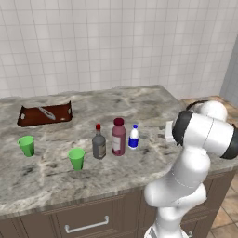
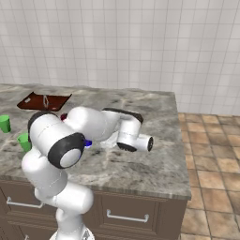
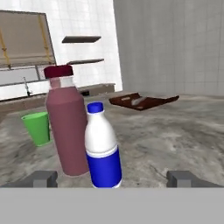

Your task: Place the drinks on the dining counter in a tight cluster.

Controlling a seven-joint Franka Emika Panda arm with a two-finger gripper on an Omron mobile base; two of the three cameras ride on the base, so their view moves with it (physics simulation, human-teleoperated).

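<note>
Bottles stand upright in a close row mid-counter: grey-brown bottle, maroon bottle, white bottle. From the hand, the gripper has its fingers spread wide around nothing, the white bottle just ahead. Both base views show two green cups. Marbled dining counter, white-tiled wall behind.

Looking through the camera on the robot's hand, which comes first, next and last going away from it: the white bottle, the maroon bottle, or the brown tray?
1. White bottle, blue-capped, standing just ahead of the open hand, slightly left of centre.
2. Maroon bottle, right behind it on the left.
3. Brown tray, far back on the counter, to the right.
</note>
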